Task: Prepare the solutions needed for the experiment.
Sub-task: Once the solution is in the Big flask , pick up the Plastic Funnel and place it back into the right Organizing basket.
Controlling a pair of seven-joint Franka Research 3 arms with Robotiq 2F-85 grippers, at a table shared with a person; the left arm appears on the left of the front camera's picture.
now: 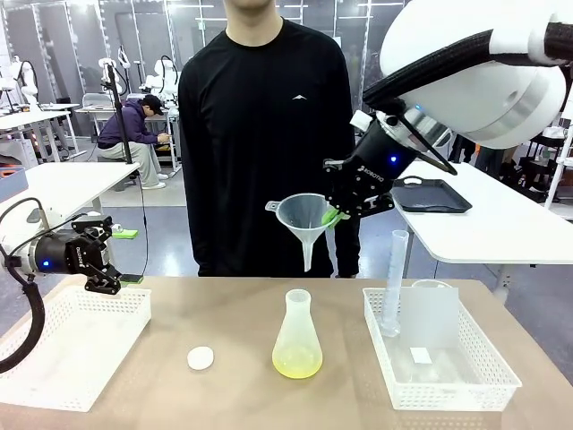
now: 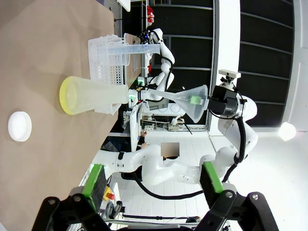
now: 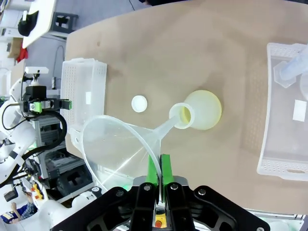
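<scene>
Right end effector (image 1: 337, 216) clamps the funnel (image 1: 302, 213) above the flask (image 1: 297, 348); left end effector (image 1: 125, 258) gapes empty.

Tan table (image 1: 224, 313) with a white disc (image 1: 200, 358) lying between two white mesh baskets. The left basket (image 1: 72, 349) sits at the table edge. The right basket (image 1: 457, 390) holds a clear cylinder (image 1: 394, 287), nearly upright. Behind stand a person in black (image 1: 269, 116) and a black tray (image 1: 431, 197) on a white side table (image 1: 501, 228).

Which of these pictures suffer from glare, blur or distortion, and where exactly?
Front view: sharp, evenly lit, the yellow-green liquid reads clearly. Left wrist view: rolled sideways, a lamp flares at right. Right wrist view: light streaks glint on the funnel.
</scene>
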